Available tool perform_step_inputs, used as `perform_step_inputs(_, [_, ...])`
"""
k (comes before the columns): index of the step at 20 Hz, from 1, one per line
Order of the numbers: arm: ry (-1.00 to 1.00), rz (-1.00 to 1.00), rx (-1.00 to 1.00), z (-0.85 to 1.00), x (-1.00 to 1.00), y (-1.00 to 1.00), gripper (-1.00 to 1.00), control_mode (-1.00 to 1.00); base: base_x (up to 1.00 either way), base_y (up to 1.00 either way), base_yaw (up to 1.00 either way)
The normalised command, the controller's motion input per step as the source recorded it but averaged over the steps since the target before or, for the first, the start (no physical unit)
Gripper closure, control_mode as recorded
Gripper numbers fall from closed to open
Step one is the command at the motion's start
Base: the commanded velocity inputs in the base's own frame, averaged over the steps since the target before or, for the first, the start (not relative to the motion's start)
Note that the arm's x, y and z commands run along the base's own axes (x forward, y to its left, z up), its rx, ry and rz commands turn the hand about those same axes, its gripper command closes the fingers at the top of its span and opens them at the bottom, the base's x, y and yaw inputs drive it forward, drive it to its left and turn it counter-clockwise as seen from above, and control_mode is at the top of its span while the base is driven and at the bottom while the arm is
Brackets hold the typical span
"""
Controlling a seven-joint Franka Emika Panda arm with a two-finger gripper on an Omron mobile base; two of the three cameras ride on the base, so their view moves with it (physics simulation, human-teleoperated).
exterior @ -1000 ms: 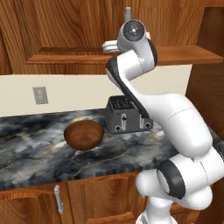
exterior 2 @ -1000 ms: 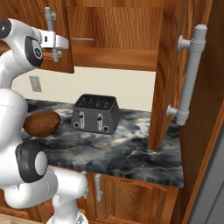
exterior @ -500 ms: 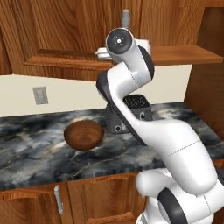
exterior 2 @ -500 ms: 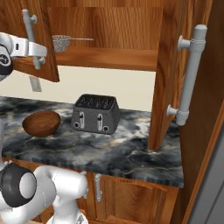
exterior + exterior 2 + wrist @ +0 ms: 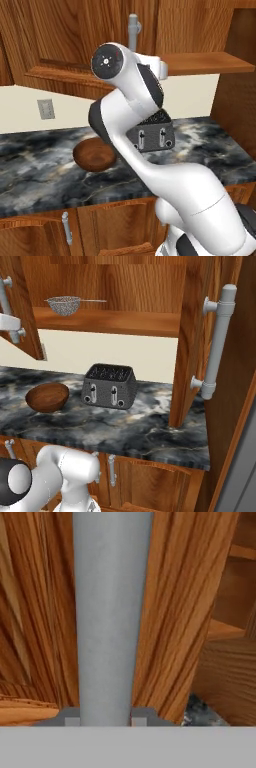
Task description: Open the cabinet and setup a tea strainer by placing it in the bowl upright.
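Claw (image 5: 105, 719) straddles the cabinet's grey handle (image 5: 110, 612) (strainer (image 5: 66, 305) shelved).

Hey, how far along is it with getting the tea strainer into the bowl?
Early. Both doors of the cabinet are swung open. In hand: the pincer sits at the left door's grey bar handle, which runs between its tips; a firm clamp can't be confirmed. Left: the tea strainer lies untouched on the shelf, and the bowl beside the toaster holds nothing.
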Motion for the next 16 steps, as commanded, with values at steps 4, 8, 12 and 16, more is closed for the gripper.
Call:
perform_step_inputs(4, [0.11,-0.12,-0.08,-0.02,-0.27,0.14,-1.00,-1.00,0.00,0.00,0.00])
perform_step_inputs(8, [0.00,-0.08,-0.01,0.00,-0.06,0.28,-1.00,-1.00,0.00,0.00,0.00])
perform_step_inputs(12, [0.00,-0.06,-0.01,0.00,-0.02,0.16,-1.00,-1.00,0.00,0.00,0.00])
perform_step_inputs(16, [-0.01,0.00,0.00,0.08,-0.56,0.02,-1.00,-1.00,0.00,0.00,0.00])
